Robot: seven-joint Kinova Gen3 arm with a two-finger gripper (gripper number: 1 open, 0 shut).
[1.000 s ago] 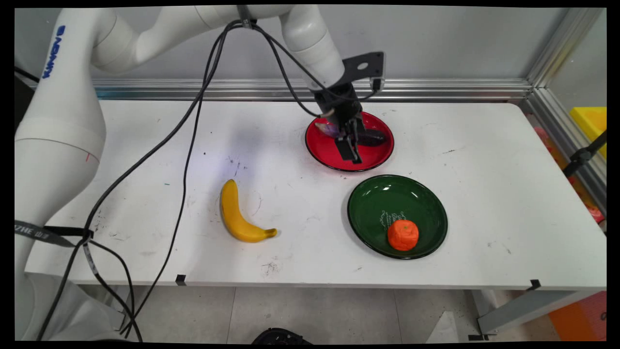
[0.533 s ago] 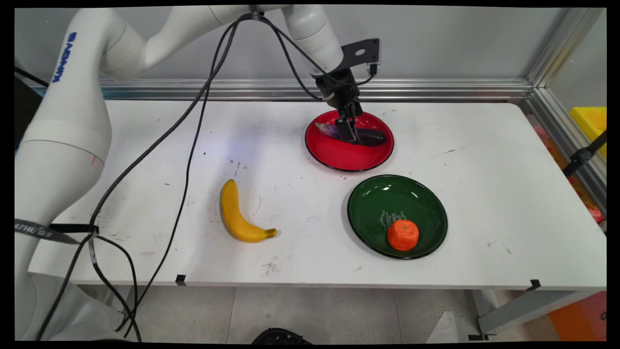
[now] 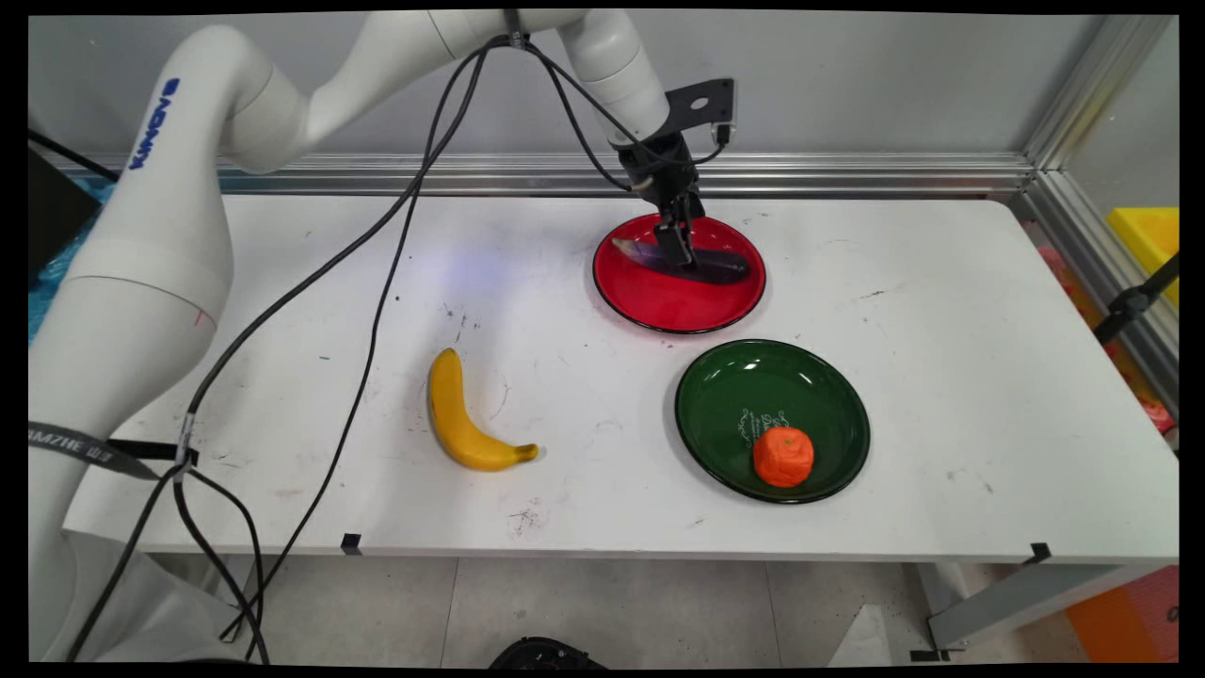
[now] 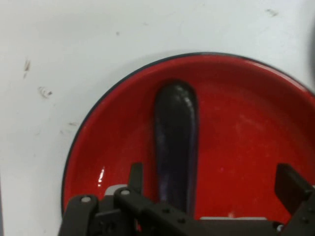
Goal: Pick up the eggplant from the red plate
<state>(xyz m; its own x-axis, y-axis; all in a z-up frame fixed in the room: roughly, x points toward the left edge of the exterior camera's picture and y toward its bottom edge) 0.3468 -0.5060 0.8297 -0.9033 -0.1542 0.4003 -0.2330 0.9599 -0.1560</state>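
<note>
I'm over the red plate (image 3: 659, 306) at the far middle of the counter (image 3: 941, 377), my gripper (image 3: 680, 254) pointing down at the dark purple eggplant (image 3: 720, 266) lying flat in it; from the hand view the eggplant (image 4: 176, 137) runs lengthwise straight up between my two fingers (image 4: 290, 184), its rounded end toward the plate's far rim (image 4: 206, 55); my jaws stand apart, one finger on each side of the eggplant, with red plate showing between the right finger and the fruit; whether the left finger touches it I cannot tell; in front of the red plate, toward the counter's near side, sits a green plate (image 3: 744, 386) with an orange fruit (image 3: 783, 456) resting on its near part; the two plates are close but apart; well off to the left, a yellow banana (image 3: 457, 419) lies on the bare counter, curved, its stem toward the near right; black cables (image 3: 377, 282) hang from my arm across the left of the counter.
</note>
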